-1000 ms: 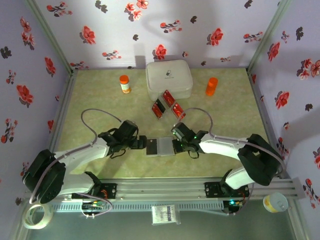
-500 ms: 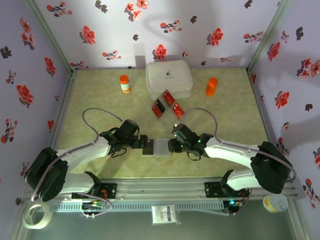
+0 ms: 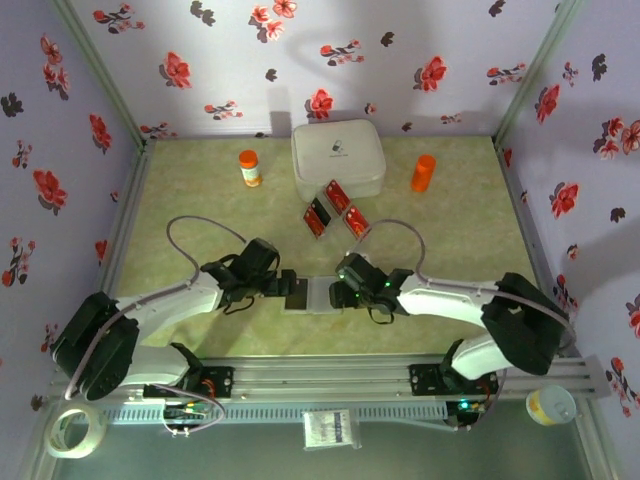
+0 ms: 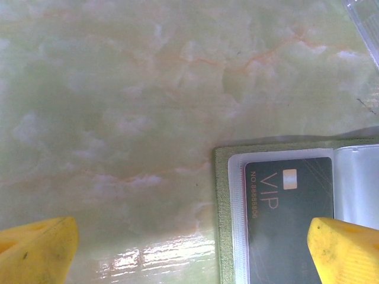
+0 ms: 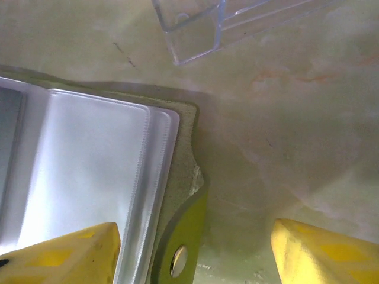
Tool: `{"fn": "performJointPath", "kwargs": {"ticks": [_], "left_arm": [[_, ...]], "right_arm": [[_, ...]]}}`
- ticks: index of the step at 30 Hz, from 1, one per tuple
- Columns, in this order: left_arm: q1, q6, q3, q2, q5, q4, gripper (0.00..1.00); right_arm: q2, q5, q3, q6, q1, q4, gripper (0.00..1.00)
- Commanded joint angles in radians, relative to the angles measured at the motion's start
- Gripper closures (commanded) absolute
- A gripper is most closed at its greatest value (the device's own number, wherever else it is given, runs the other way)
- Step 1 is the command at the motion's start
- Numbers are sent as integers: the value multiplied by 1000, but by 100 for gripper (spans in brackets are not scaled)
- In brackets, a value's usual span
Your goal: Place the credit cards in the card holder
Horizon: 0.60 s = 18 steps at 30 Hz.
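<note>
The card holder (image 3: 309, 295) lies open and flat between my two grippers, olive outside with pale clear sleeves (image 5: 89, 165). A black VIP card (image 4: 290, 213) sits in its left sleeve. Red credit cards (image 3: 337, 195) and a black one stand in a clear plastic rack in front of the white case. My left gripper (image 4: 189, 254) is open, with one yellow fingertip (image 4: 346, 248) over the holder's left half. My right gripper (image 5: 192, 254) is open too and straddles the holder's right edge and its snap tab (image 5: 183, 248) without pinching it.
A white rounded case (image 3: 338, 158) stands at the back, with an orange bottle (image 3: 249, 167) to its left and another (image 3: 424, 172) to its right. A clear plastic piece (image 5: 207, 23) lies just beyond the holder's far edge.
My right gripper has gone from shut to open at the holder's right edge. The holder and the right gripper have shifted slightly left. The left gripper stays open.
</note>
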Motion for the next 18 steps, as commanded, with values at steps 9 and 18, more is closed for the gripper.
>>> {"fn": "performJointPath", "kwargs": {"ticks": [9,18], "left_arm": [[7,-49,42,39,45,73,0],[6,-103,49,109,106,174,0]], "right_arm": [[96,131,52,35,33,-93,42],[110,125,40,49,43,-76,46]]}}
